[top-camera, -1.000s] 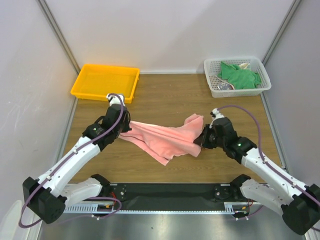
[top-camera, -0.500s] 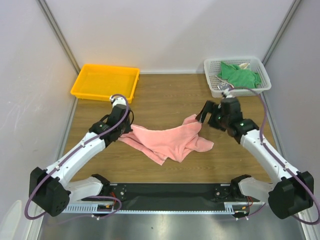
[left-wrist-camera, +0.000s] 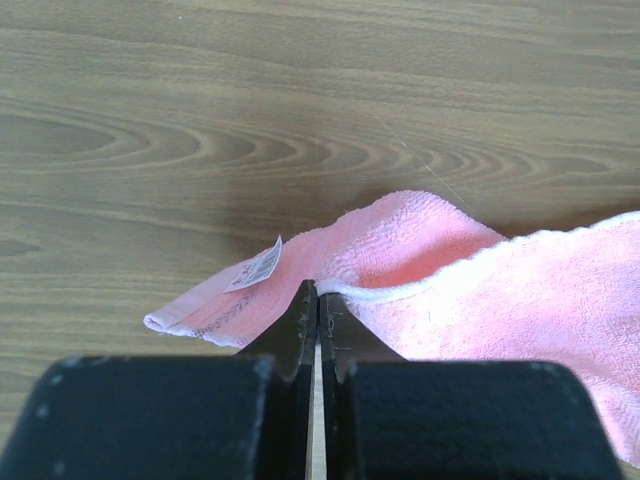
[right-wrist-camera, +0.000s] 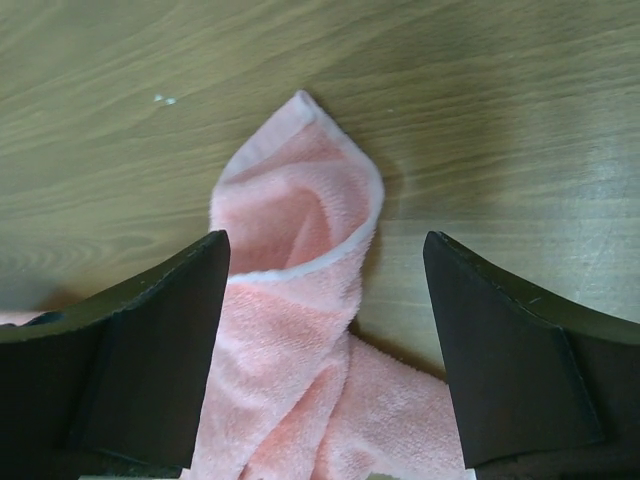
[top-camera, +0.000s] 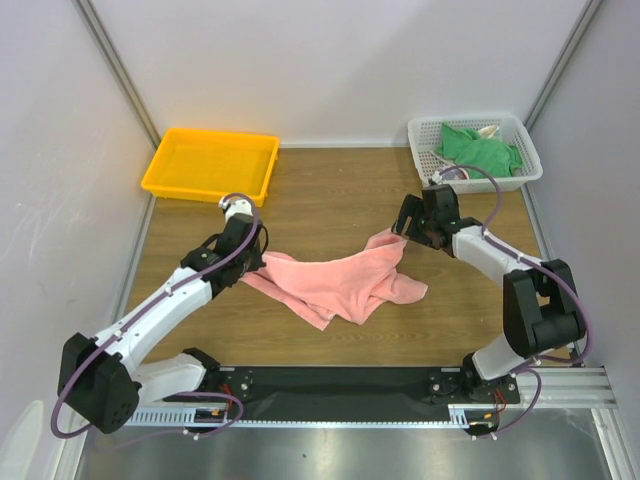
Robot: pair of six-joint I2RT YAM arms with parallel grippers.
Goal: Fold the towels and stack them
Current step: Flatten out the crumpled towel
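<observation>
The pink towel (top-camera: 340,285) lies crumpled on the table (top-camera: 330,190), stretched between your two grippers.

Your left gripper (left-wrist-camera: 318,290) is pressed together on the towel's edge. In the left wrist view you see the white-stitched hem running straight into the fingertips. A small white label (left-wrist-camera: 262,266) sits just to the left of them, and the towel's corner lies flat on the wood beyond. The overhead view hides that pinch under the wrist and shows only the end of the cloth tucked beneath the gripper.

Your right gripper (right-wrist-camera: 322,245) stands spread wide and holds nothing. The right wrist view shows the towel's opposite corner curled into a rounded loop between the two fingers. The loop lies close to the left finger and clear of the right one. You cannot tell whether the cloth touches the left finger. From overhead you see this gripper's nose meeting the raised corner, and the gap between its fingers.

Only the overhead view shows the rest. Behind the right gripper, a white basket (top-camera: 480,184) holds a bunched green towel (top-camera: 480,152). Well beyond the left gripper sits a yellow tray (top-camera: 165,182).
</observation>
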